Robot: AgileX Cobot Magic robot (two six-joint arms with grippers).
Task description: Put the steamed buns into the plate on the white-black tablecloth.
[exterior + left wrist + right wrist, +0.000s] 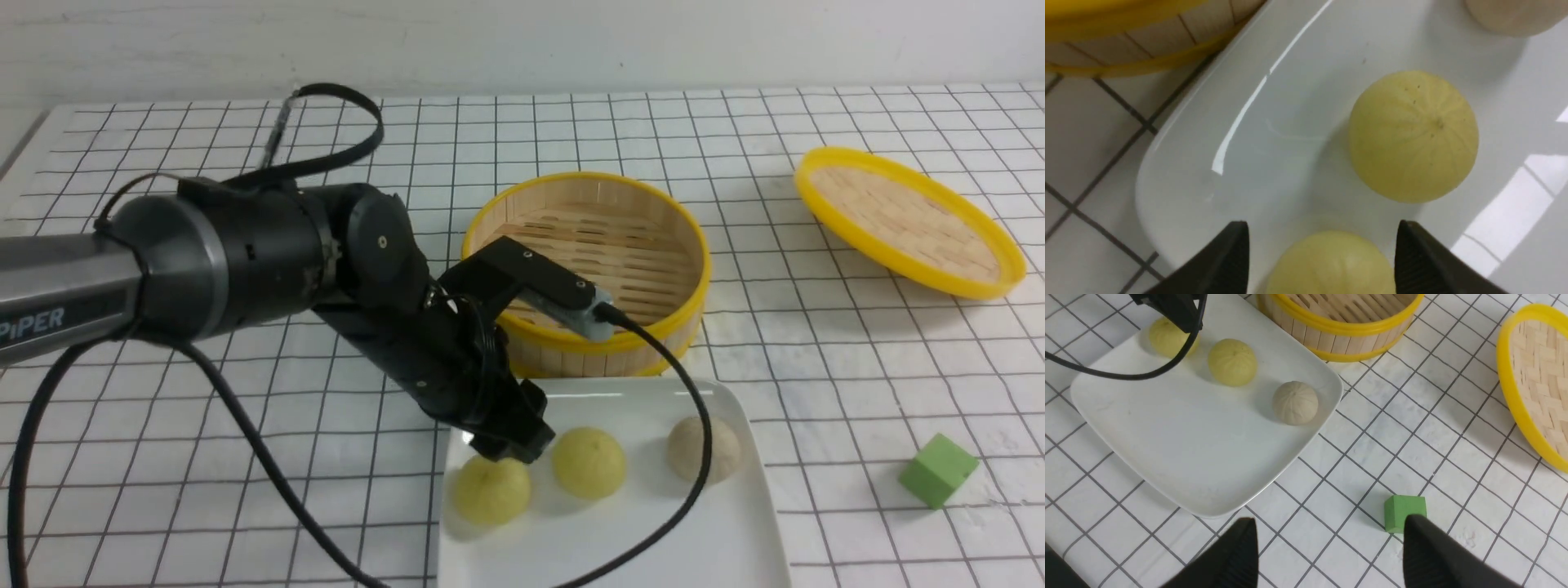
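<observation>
All three steamed buns lie on the white plate point(620, 547) on the white-black tablecloth point(816, 367): a pale yellow one point(490, 490) at the left, a pale yellow one point(589, 462) in the middle, and a beige-white one point(704, 449) at the right. My left gripper point(502, 453) is low over the left bun. In the left wrist view this gripper point(1323, 224) is open, with that bun point(1331, 265) between its fingers and resting on the plate point(1229, 143). My right gripper point(1329, 522) is open and empty above the cloth, beside the plate point(1188, 449).
The yellow-rimmed bamboo steamer point(694, 245) stands empty just behind the plate. Its woven lid point(906, 220) lies tilted at the far right. A green cube point(938, 469) sits on the cloth right of the plate.
</observation>
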